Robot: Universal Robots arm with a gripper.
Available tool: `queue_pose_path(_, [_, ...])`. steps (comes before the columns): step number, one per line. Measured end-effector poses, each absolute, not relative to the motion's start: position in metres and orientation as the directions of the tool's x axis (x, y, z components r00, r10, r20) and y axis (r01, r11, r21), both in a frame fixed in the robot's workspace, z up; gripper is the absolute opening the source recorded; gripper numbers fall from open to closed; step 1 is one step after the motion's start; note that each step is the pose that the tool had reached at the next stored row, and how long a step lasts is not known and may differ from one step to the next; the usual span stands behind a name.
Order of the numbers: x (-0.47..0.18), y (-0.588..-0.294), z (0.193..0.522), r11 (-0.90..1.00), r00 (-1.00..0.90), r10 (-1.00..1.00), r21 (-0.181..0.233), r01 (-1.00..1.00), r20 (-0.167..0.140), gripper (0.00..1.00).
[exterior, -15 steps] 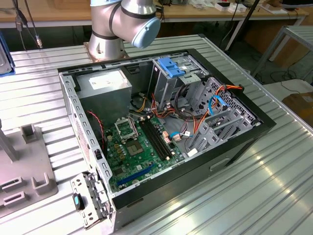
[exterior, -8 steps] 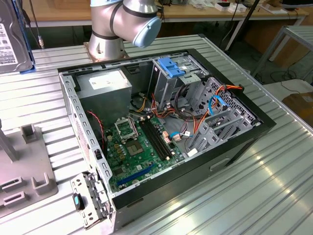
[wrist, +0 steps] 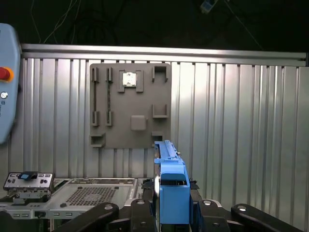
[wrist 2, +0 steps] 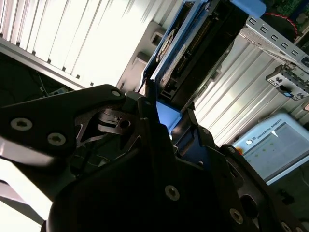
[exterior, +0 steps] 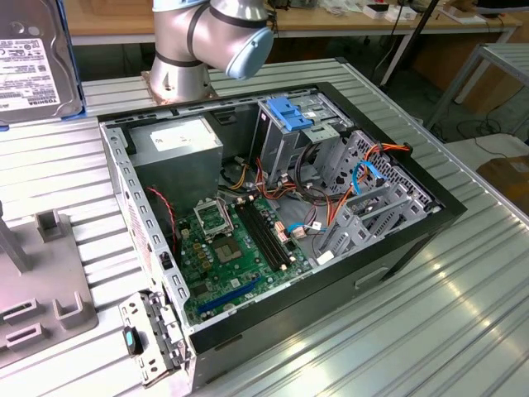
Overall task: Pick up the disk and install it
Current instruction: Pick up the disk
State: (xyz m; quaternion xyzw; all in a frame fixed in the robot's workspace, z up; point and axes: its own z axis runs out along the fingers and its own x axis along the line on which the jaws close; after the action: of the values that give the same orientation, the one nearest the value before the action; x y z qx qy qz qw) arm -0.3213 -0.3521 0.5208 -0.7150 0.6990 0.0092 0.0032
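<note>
The disk (exterior: 31,62) hangs high at the exterior view's left, above the ribbed table, its white label facing the camera and a blue frame along its edge. In the first wrist view I see the disk (wrist: 171,186) edge-on, its blue frame standing upright between my black fingers (wrist: 145,205). The gripper (wrist: 172,210) is shut on it. In the second wrist view the disk (wrist 2: 193,53) sticks out from the gripper (wrist 2: 166,113), with its dark underside and blue rim showing.
An open computer case (exterior: 397,248) lies on the table, with a motherboard and cables inside and a grey drive cage with blue tabs (exterior: 293,116) at its far end. A grey fixture plate (wrist: 130,104) lies on the table. A teach pendant (wrist: 7,72) sits nearby. The arm's base (exterior: 178,66) stands behind the case.
</note>
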Motion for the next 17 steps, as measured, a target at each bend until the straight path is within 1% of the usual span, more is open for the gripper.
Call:
queue_pose_path(12, [-0.278, -0.352, 0.521, -0.023, 0.023, -1.000, 0.008, -1.000, -0.018, 0.37])
queue_pose_path(17, [-0.277, -0.352, 0.521, -0.023, 0.022, -1.000, 0.008, -1.000, -0.018, 0.37])
